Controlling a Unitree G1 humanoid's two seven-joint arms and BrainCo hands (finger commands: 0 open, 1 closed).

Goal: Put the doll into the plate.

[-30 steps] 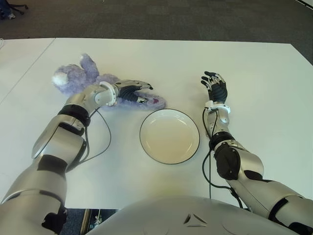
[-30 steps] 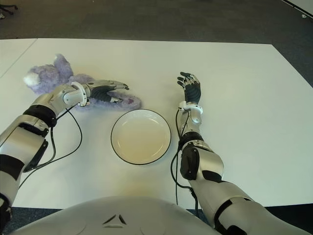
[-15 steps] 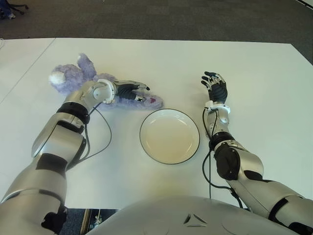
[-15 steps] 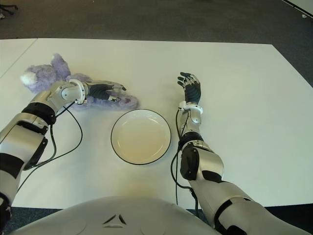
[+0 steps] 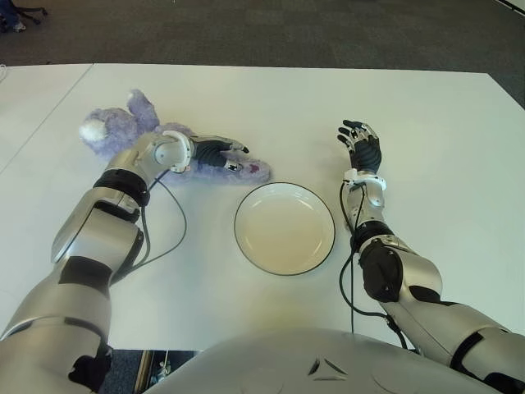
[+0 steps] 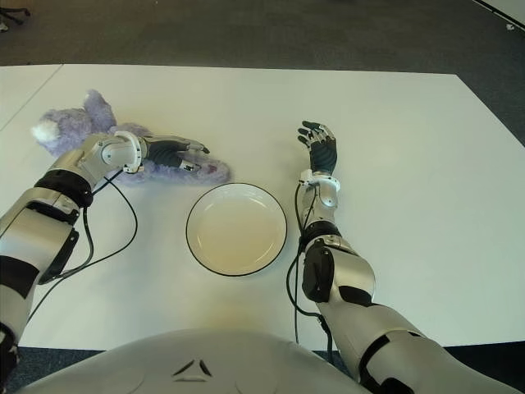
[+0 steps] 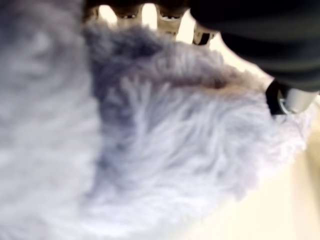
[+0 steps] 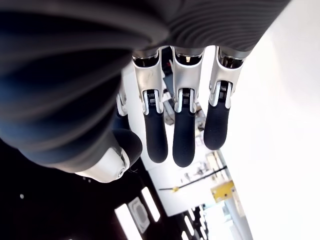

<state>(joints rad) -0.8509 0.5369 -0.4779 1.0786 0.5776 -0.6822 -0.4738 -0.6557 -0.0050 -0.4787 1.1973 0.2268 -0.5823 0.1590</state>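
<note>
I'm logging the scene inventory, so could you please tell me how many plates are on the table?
1. The plate sits on the white table, between the left robot hand, which is over the purple doll, and the idle right robot hand.

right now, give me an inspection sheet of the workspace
surface: white table, flat.
job's things: purple plush doll lies on the table, left of the empty white plate, outside it.
clutter: nothing seen.
hands: left hand lies on the doll, grip unclear; right hand right of the plate, open, holding nothing.
cables: black cable loops along the left arm; another at the right forearm.
surroundings: dark carpet beyond the table.
</note>
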